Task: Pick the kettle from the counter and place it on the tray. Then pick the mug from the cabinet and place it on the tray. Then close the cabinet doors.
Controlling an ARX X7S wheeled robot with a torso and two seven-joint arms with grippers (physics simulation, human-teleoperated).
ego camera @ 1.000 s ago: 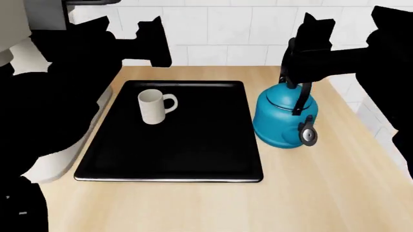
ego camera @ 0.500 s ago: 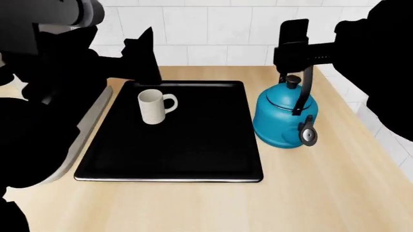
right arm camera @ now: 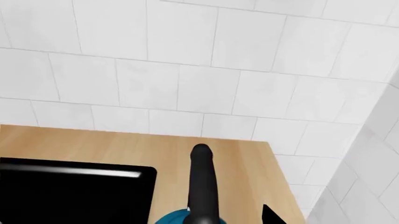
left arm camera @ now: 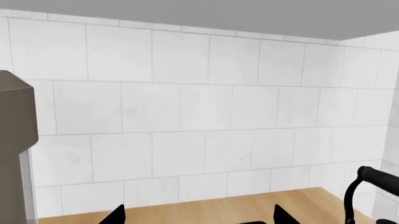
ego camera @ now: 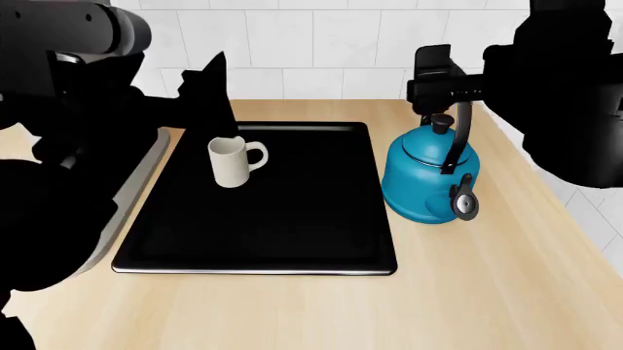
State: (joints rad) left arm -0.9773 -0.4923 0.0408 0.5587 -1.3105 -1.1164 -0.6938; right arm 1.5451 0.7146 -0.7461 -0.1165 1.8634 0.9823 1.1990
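The teal-blue kettle [ego camera: 425,180] stands upright on the wood counter [ego camera: 486,292], just right of the black tray [ego camera: 292,219]. The cream mug [ego camera: 232,162] stands upright on the tray's far left part. My right gripper [ego camera: 435,69] hovers above the kettle's black handle [right arm camera: 201,182]. It is open, with one fingertip [right arm camera: 271,215] well clear of the handle. My left gripper [ego camera: 212,91] is open and empty above and behind the mug, its fingertips [left arm camera: 118,215] wide apart over the counter [left arm camera: 206,207]. The kettle's handle [left arm camera: 367,184] shows at the edge of the left wrist view.
A white tiled wall [ego camera: 311,51] runs behind the counter and another stands along its right side [ego camera: 584,211]. A grey appliance [left arm camera: 12,140] stands left of the tray, its pale edge [ego camera: 136,186] beside the tray's left rim.
My right gripper has come down toward the kettle's handle, which stands free below it. My left arm has shifted and lowered a little behind the mug. Kettle and mug have not moved.
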